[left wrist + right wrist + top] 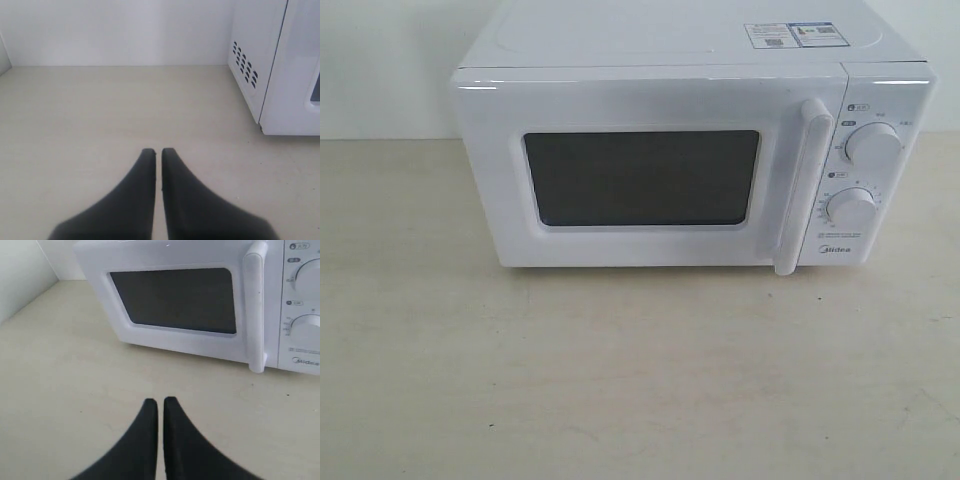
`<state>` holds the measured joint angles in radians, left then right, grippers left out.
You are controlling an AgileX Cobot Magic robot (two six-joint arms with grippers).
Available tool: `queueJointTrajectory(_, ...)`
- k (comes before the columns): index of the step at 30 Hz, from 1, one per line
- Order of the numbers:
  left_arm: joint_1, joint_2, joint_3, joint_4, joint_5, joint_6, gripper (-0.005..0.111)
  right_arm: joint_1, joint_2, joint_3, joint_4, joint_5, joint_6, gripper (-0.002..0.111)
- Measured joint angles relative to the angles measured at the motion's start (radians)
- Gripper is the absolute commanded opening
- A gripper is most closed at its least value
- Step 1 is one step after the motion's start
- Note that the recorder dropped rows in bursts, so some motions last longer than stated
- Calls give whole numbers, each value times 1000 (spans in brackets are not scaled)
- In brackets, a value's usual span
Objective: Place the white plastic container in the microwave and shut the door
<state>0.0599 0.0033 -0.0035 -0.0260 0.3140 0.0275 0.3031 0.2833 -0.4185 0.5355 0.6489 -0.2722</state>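
Left pincer and right pincer both together over broad tabletop, short of microwave, door flush.

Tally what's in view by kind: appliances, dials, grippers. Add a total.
Microwave: 1
Dials: 2
Grippers: 2 (left gripper, right gripper, jaws shut on both)
Total: 5

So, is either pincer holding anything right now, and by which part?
Nothing is held: the left pincer and the right pincer are both shut and empty.
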Motion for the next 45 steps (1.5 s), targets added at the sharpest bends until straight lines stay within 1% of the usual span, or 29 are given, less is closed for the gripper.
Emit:
queueJointTrajectory(5,0,0,0,0,0,0,4,-2,-2,0,-80,32,0,0)
queueJointTrajectory(7,0,0,0,0,0,0,4,-25,-12,0,-107,52,0,0)
queueJointTrajectory(12,0,0,0,0,0,0,4,-147,-81,0,-132,39,6,0)
queueJointTrajectory(16,0,0,0,0,0,0,4,-259,-162,0,-132,-49,12,0)
queueJointTrajectory(20,0,0,0,0,0,0,4,-312,-195,0,-146,-143,12,0)
queueJointTrajectory(25,0,0,0,0,0,0,4,-321,-195,73,-170,-251,12,0)
queueJointTrajectory(28,0,0,0,0,0,0,4,-322,-195,169,-168,-343,28,0)
queueJointTrajectory(32,0,0,0,0,0,0,4,-322,-196,287,-173,-447,105,0)
queueJointTrajectory(38,0,0,0,0,0,0,4,-322,-202,402,-310,-475,252,0)
queueJointTrajectory(41,0,0,0,0,0,0,4,-322,-202,414,-373,-477,320,0)
queueJointTrajectory(45,0,0,0,0,0,0,4,-322,-202,414,-452,-452,363,0)
